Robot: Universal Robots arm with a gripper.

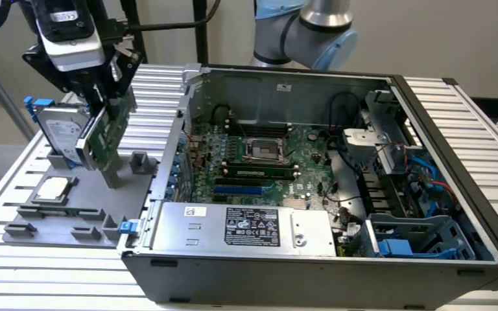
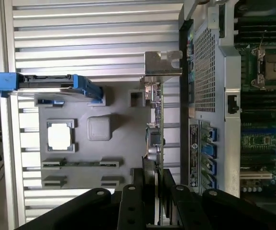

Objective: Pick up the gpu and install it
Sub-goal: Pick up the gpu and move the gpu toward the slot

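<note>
Open case (image 1: 318,162) on slatted table (image 1: 24,275), with a grey holder (image 1: 67,217) at the exterior view's left of it. Arm (image 1: 314,32) shows behind the case, wrist out over the holder, gripper (image 1: 106,97) pointing down. Jaws half closed, clamped on the upper edge of the gpu (image 1: 109,133). The card hangs tilted over the holder beside the hard drive (image 1: 59,133), outside the case.

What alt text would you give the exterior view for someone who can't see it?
A robot arm's end effector grips the gpu, a green circuit card, beside an upright hard drive on a grey parts tray. On the exterior view's right, an open computer case shows its motherboard.
</note>
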